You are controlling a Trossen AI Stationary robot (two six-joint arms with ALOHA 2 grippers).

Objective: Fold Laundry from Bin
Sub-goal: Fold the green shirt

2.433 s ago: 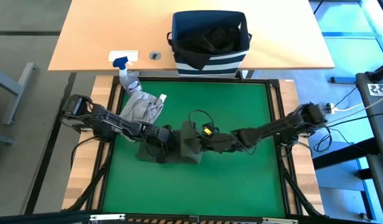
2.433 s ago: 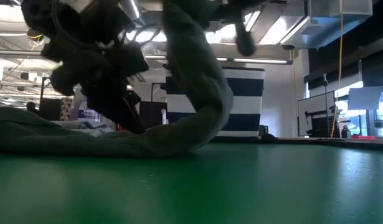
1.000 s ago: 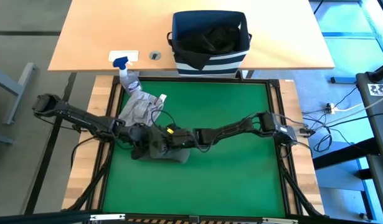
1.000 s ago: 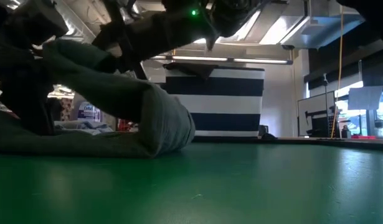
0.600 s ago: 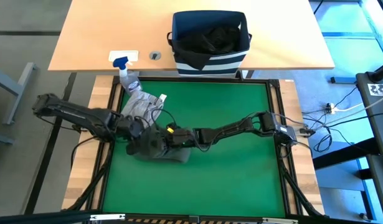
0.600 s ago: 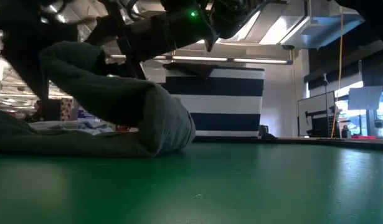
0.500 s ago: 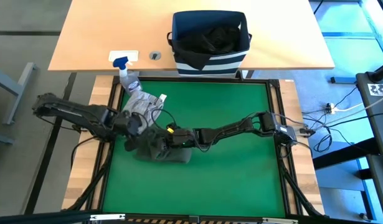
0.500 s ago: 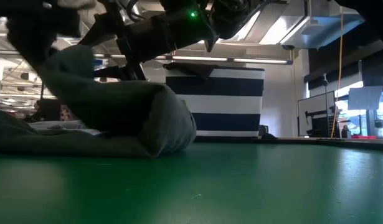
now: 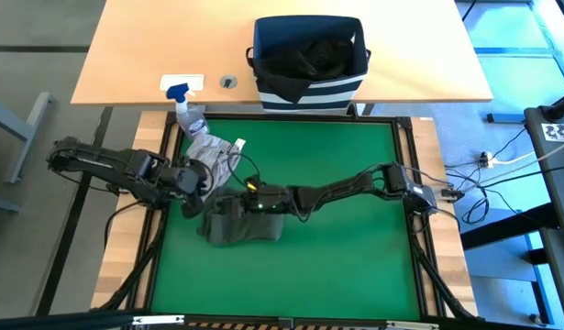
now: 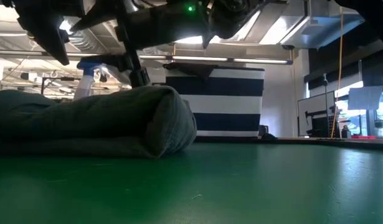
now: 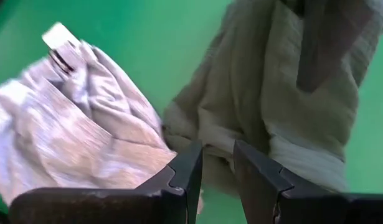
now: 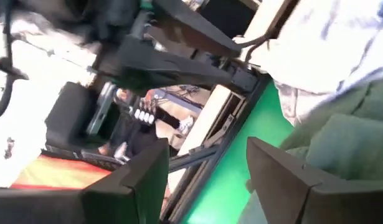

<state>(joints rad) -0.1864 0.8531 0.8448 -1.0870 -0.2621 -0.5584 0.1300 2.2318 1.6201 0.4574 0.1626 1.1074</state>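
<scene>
1. Far left, the left end effector [image 9: 201, 180] sits over the left part of the green mat [image 9: 346, 247]. In its wrist view its fingers [image 11: 186, 169] stand a bit apart with nothing between them, so it looks open and empty.
2. Just beside it, the light grey garment [image 9: 208, 151] lies crumpled in the mat's back-left corner, with the spray bottle [image 9: 186, 109] touching its far edge. How it's folded, can't tell.
3. Next, the dark olive green garment [image 9: 243, 222] lies folded on the mat, a rounded fold on its right edge in the low view.
4. The right end effector [image 9: 249, 194] hovers at that garment's far edge. Its wrist view shows the fingers [image 12: 284, 174] spread wide, gripping nothing.
5. Further right and back on the wooden counter [image 9: 135, 55], the bin [image 9: 309, 90] stands upright, well apart from the mat action. There's dark cloth in it, the black garment [image 9: 311, 57]; it's too bunched to make out more.
6. Low view: the arms are cut off at the top, and the bin is partly hidden behind the olive green garment.
</scene>
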